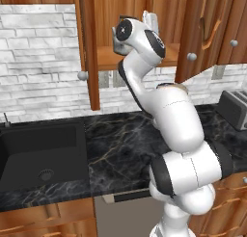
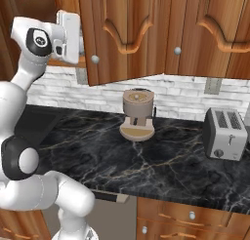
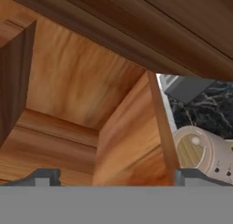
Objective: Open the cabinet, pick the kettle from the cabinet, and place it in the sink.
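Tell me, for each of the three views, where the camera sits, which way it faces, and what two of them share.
Left base view: behind the arm on its left, facing the open cabinet, the sink and the counter; the arm rises at lower right.
Right base view: behind the arm on its right, facing the counter, a beige coffee machine and a toaster; the arm rises at left.
Hand view: on the hand, facing into the cabinet's wooden interior; the gripper shows its tips at the bottom.
Shared: both base views show the cabinet doors, counter and toaster.
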